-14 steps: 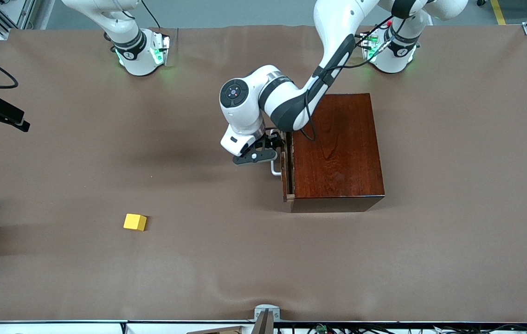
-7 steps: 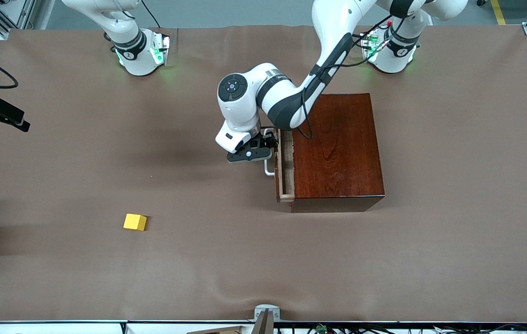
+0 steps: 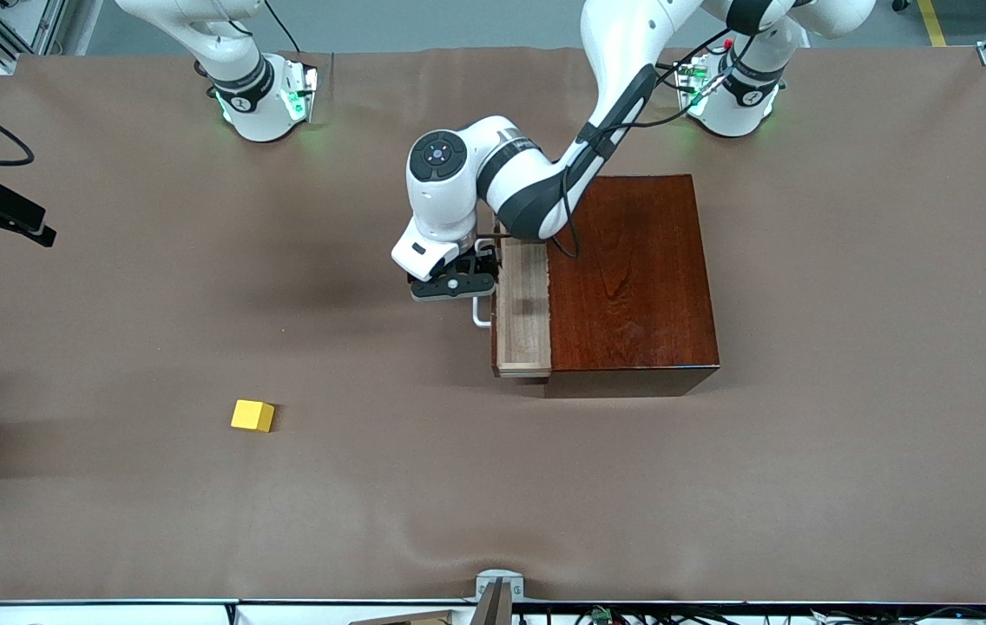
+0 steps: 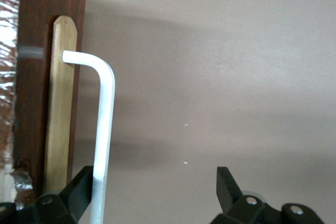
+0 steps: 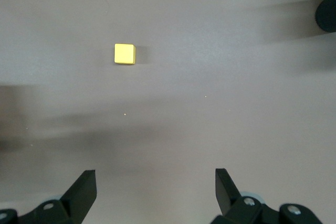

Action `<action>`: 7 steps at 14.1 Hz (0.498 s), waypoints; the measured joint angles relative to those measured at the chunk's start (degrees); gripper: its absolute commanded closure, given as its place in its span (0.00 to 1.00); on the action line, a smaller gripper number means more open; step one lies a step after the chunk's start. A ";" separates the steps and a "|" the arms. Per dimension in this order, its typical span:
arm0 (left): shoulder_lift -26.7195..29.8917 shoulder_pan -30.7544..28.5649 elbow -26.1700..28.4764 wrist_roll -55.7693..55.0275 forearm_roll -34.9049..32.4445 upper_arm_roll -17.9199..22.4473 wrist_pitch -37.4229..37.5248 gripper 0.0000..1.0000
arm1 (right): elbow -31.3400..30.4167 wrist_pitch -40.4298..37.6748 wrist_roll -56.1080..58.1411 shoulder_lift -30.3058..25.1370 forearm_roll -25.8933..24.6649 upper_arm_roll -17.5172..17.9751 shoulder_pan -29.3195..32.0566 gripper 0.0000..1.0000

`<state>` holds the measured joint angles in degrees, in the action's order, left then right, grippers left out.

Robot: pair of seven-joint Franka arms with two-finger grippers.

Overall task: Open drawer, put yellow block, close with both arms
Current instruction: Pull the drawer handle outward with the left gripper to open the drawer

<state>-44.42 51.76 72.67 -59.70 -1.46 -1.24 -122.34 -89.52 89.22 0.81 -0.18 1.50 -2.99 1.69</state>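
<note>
We hook the drawer point(image 3: 521, 312) handle point(image 4: 103, 129) with the left gripper point(image 3: 458, 282), fingers point(image 4: 79, 192) apart, pulling straight out. The right gripper point(image 5: 156, 192) waits, spread, high above the tabletop, off to the side of the yellow block point(image 3: 253, 416).

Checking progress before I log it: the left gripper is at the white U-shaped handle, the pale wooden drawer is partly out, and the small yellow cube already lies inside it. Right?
Not quite: the front view shows the small yellow cube on the brown table, toward the right arm's end. The left gripper is at the white U-shaped handle; the pale wooden drawer is partly out.

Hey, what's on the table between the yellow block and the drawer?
Nothing: the front view shows only bare brown table cover between the yellow block and the drawer.
</note>
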 measured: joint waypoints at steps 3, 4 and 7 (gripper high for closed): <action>-0.16 0.34 0.00 0.00 0.04 -0.11 -1.72 0.00 | 0.00 0.00 0.00 0.00 0.00 0.01 0.00 0.00; -0.22 0.46 0.00 0.00 0.08 -0.13 -2.73 0.00 | 0.00 0.00 0.00 0.00 0.00 0.01 0.00 0.00; -0.44 0.82 0.00 -0.02 0.15 -0.18 -4.99 0.00 | 0.00 -0.01 0.00 0.00 0.00 0.01 0.00 0.00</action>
<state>-44.86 52.59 72.67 -59.72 -1.30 -1.42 -127.33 -89.52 89.21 0.81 -0.17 1.50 -2.99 1.69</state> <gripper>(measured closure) 0.000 0.000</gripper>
